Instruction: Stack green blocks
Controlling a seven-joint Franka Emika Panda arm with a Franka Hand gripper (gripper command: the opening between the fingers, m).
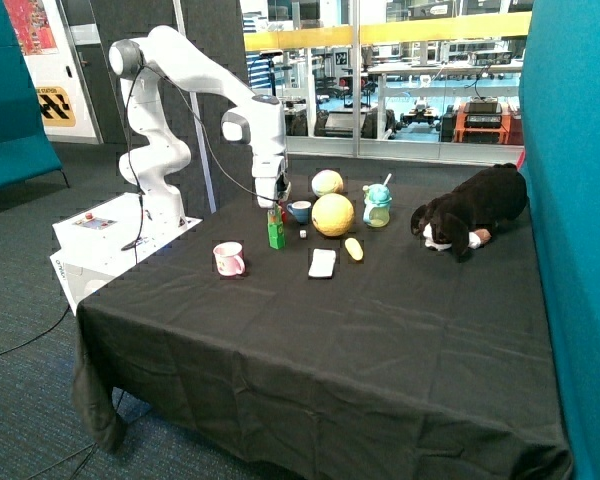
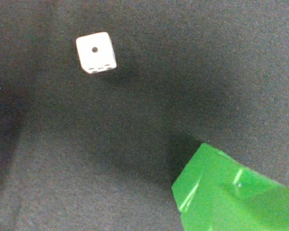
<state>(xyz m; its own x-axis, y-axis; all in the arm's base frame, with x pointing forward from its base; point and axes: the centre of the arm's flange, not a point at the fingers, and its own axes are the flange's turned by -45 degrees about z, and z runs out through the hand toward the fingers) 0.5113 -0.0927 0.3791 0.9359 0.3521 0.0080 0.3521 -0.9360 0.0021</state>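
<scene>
A: A lab floor behind glass partitions, and in front of it a desk [image 1: 280,330] under a black cloth. We see the white Franka arm [image 1: 195,70] bent over the far side, its gripper [image 1: 272,200] hanging just above a green stack.

B: That stack is the green blocks [image 1: 276,232], standing upright as a narrow column between the pink cup [image 1: 228,258] and the blue cup [image 1: 300,211]. We cannot count the bricks in the column from here. A bit of red shows right beside its top, too small for us to name.

A: In the wrist view we catch only a corner of a green block [image 2: 236,197], with a white die [image 2: 96,52] lying apart from it on the cloth. No fingers show there, and the outside view hides them, so we cannot tell whether the gripper is spread or closed on anything.

B: Our reading: the stacking is well along, and the step in hand is at the top of the column. To do it well, we would keep the gripper square over the stack, move straight up and down, and avoid any sideways nudge, since so thin a column would tip easily.

A: And steer clear of the blue cup and the yellow ball [image 1: 332,214] close by.
</scene>
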